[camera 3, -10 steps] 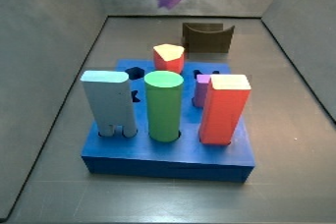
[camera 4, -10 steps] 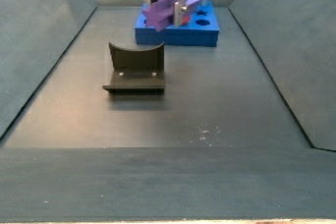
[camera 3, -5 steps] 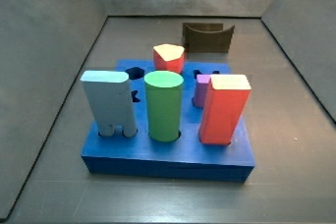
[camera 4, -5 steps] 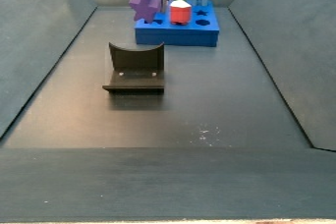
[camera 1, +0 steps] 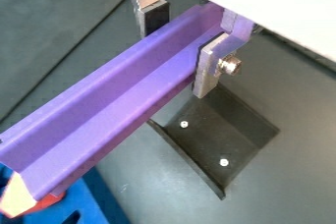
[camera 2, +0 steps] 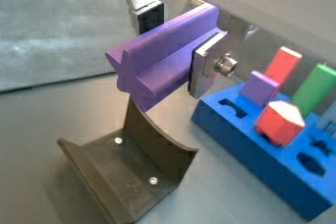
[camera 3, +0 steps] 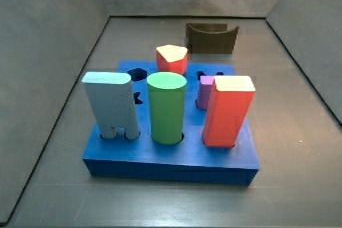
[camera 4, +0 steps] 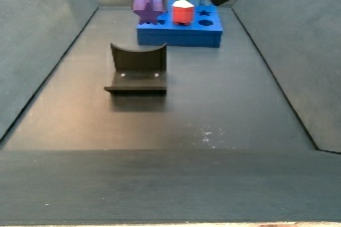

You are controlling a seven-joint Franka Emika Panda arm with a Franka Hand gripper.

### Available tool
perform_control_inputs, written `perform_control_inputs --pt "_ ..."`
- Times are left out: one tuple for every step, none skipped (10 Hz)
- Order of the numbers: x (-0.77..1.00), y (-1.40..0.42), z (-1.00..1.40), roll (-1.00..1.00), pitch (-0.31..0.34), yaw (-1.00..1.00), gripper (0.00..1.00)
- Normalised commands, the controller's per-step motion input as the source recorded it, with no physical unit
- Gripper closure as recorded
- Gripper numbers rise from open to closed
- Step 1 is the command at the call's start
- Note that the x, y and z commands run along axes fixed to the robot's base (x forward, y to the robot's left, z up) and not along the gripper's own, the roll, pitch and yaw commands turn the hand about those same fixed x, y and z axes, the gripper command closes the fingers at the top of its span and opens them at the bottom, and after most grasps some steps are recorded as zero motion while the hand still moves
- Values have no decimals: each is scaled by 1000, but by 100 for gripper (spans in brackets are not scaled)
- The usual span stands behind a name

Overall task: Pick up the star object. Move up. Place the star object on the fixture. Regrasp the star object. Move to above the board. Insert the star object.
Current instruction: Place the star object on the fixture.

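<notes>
Biggest thing first: the big blue square board with shaped holes [camera 3: 174, 152] sits on the dark floor, loaded with a light-blue block, a green cylinder, two red blocks and a purple peg. Behind it in that side view stands the small dark olive-brown fixture with the U-shaped notch in its top [camera 3: 211, 38]; in a side view from the opposite end it's the nearer thing, board well behind it [camera 4: 138, 70].

Then the long purple ridged star object [camera 1: 118, 100], up in the air and clamped crosswise in my gripper [camera 2: 175, 41]. The silver finger plates are pressed on its grooved sides near one end, so I'm gripping it, not just hovering around it.

What matters for the next move, I reckon: in both wrist views the fixture lies below the star and clear of it, no contact. The star's long axis runs roughly level, sticking out well past my fingers, so I'd need that axis lined up along the notch before coming down.
</notes>
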Motion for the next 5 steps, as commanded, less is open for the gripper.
perform_control_inputs --pt "430 27 0 -222 322 -59 100" --pt "391 33 -8 -184 270 -98 100" --pt "355 37 1 -157 227 -114 100" --pt "321 37 0 -138 196 -115 100" --pt "274 35 1 -118 162 -106 100"
